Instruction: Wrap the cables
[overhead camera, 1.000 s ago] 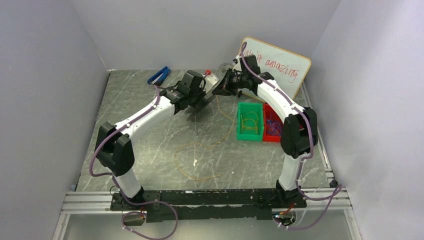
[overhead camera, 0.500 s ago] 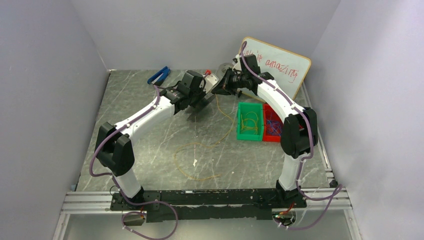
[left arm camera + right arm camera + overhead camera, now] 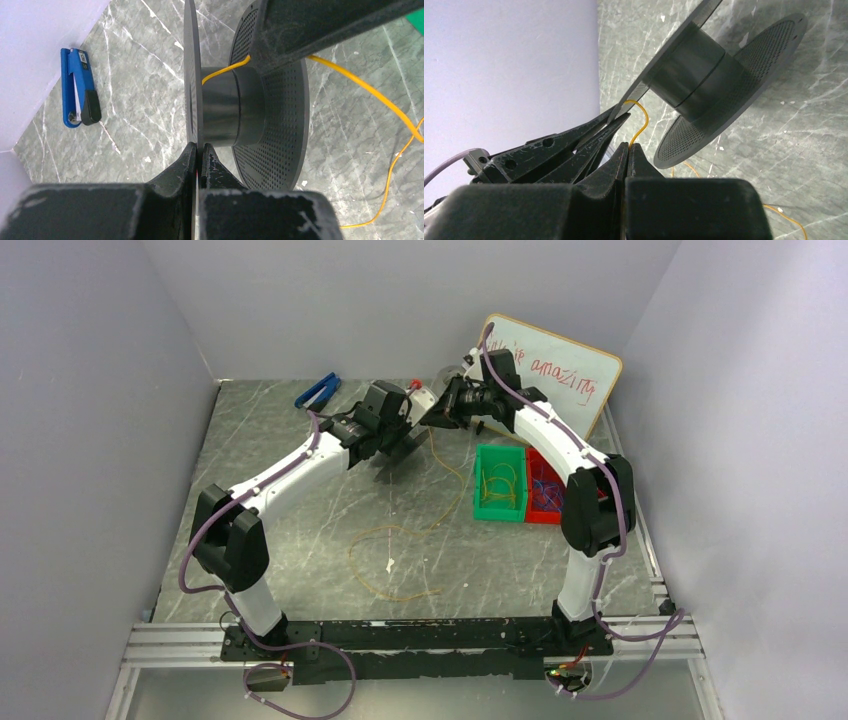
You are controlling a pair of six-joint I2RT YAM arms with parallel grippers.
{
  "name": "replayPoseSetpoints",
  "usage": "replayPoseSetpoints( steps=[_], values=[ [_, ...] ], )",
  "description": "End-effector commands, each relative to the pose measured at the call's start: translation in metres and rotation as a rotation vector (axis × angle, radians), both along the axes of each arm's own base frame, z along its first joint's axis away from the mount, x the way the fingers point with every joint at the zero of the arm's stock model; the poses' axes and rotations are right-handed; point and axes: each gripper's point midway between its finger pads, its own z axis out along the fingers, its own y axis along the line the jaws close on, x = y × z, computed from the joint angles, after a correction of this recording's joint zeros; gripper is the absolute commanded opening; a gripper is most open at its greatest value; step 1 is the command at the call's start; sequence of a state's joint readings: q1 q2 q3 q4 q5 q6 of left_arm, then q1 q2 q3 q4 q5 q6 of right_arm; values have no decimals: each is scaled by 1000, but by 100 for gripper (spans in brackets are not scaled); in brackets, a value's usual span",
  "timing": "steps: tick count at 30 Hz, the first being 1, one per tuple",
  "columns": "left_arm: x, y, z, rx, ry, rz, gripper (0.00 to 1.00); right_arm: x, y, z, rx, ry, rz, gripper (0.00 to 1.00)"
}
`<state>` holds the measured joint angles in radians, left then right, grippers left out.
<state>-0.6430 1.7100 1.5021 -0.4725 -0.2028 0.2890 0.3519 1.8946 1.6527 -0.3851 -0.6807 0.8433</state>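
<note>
Black spool (image 3: 232,107) rim clamped in left end effector (image 3: 199,148) | right end effector (image 3: 627,146) pinches cable (image 3: 225,70), end hidden

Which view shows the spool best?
Left wrist: black spool fills frame side-on, hub and both flanges clear, yellow cable leaving one flange. Right wrist shows it tilted; top view only a dark sliver between arms.

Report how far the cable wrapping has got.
Done: the left gripper is clamped on one flange of the spool, and the cable runs from that flange to the right gripper. In hand: the right gripper pinches that cable beside the spool. Left: almost everything; the hub is bare, and most of the cable lies in loose loops on the table.
</note>
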Motion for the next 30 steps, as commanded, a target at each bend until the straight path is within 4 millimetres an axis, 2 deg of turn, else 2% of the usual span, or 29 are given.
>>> replayPoseSetpoints(
  steps=[1,7,12,20,30],
  values=[
    [-11,-18,9,-102,45,-36,3,-1,6,5,72,0,14,0],
    [-9,-15,7,-96,40,-19,2,-6,7,4,144,24,27,0],
    [-11,-16,5,-97,48,-32,2,0,1,6,149,14,7,0],
    [-11,-18,0,-87,56,-45,2,7,-4,23,171,-15,0,0],
    [-12,-20,-3,-87,67,-55,3,13,-1,26,201,-8,3,0]
  ],
)
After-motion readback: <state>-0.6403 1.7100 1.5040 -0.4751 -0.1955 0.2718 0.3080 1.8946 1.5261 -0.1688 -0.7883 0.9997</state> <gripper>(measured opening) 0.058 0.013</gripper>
